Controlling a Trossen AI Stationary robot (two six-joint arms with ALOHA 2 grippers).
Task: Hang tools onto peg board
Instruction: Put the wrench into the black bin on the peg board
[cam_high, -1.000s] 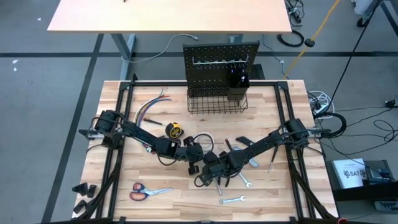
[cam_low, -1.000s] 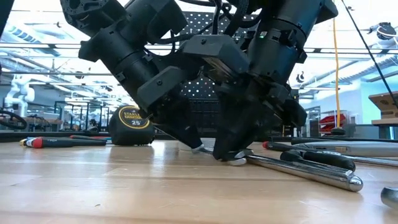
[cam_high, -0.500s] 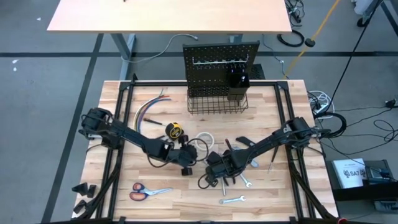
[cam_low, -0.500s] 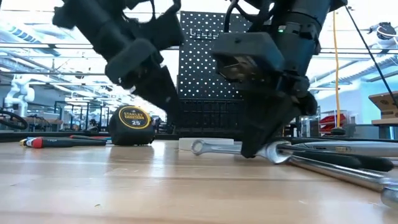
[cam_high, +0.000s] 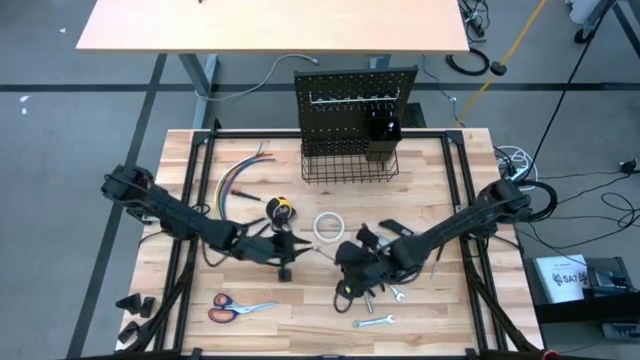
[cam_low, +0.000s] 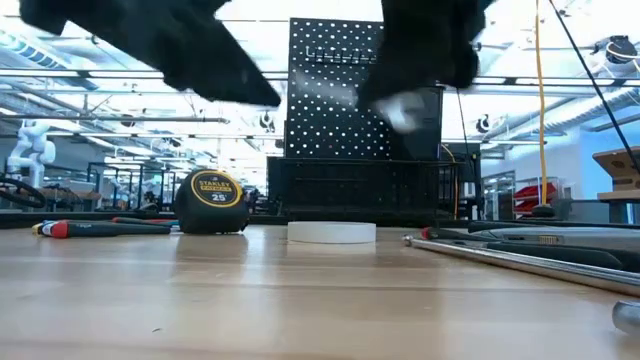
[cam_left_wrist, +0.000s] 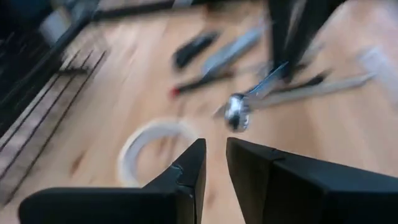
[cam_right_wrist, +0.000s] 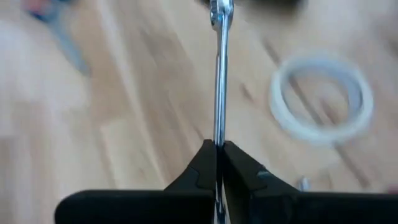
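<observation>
Wooden table (cam_high: 230, 320) bearing scissors (cam_high: 238, 308), tape roll (cam_high: 328, 226)

Both arms are matte black, built of jointed tubular segments with black cabling, each ending in two angular, flat-faced black fingers (cam_left_wrist: 186, 180).

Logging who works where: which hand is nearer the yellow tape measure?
Left. The left hand sits just in front of the tape measure; the right hand, shut on a wrench, is farther off toward the right side.
</observation>
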